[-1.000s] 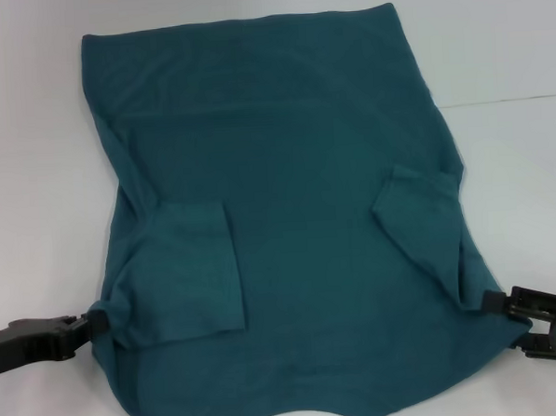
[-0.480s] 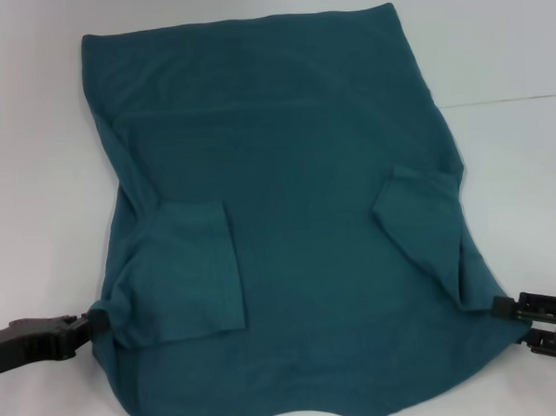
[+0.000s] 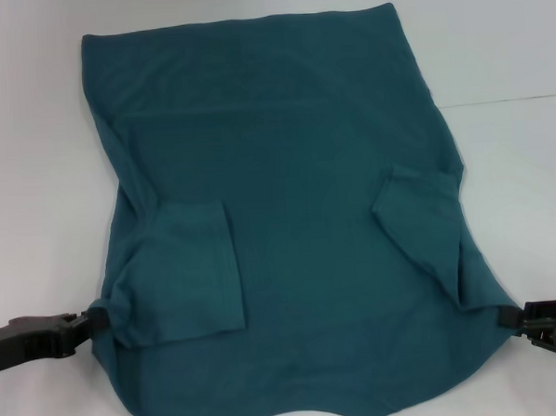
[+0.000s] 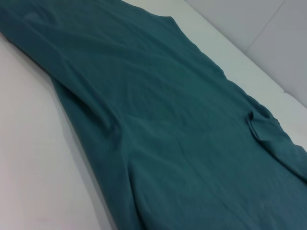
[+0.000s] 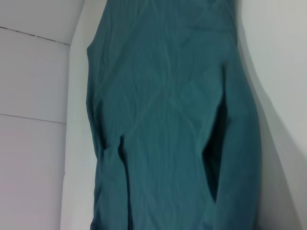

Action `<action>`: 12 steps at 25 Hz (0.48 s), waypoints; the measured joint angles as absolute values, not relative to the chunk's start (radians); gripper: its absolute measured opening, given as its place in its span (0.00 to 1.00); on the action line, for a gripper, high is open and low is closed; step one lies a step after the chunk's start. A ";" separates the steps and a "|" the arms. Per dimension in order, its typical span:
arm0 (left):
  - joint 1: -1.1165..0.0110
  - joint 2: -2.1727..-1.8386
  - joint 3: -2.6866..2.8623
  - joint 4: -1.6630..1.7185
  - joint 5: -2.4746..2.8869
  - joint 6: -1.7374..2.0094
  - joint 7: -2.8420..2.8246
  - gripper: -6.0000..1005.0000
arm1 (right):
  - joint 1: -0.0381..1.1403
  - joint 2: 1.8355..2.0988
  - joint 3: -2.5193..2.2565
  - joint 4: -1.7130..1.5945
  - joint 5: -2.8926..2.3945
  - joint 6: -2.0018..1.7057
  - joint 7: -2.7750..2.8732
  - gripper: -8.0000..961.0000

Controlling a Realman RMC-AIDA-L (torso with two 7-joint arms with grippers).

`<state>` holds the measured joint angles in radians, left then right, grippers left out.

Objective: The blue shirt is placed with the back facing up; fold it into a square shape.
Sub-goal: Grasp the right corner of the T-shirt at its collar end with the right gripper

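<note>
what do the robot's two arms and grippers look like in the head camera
Both are black, boxy and angular, with a matte finish. The left gripper tapers from a long flat black link. The right gripper is chunkier, with stepped black blocks. No cables, markings or sleeves are visible.

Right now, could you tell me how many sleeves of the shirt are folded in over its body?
2: the left sleeve lies folded inward near the left tool, and the right sleeve lies folded inward near the right tool. Neither looks hidden.
</note>
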<state>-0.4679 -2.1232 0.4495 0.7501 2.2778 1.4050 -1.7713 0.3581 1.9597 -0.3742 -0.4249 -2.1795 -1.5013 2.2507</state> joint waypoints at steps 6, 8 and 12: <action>-0.468 -2.123 0.449 0.750 2.278 1.404 -1.772 0.02 | 0.351 1.960 -0.375 -0.425 -2.180 -1.492 2.249 0.23; -0.468 -2.123 0.449 0.750 2.278 1.404 -1.773 0.02 | 0.348 1.960 -0.374 -0.425 -2.180 -1.491 2.245 0.14; -0.466 -2.122 0.446 0.752 2.278 1.404 -1.779 0.02 | 0.340 1.959 -0.366 -0.425 -2.179 -1.492 2.215 0.05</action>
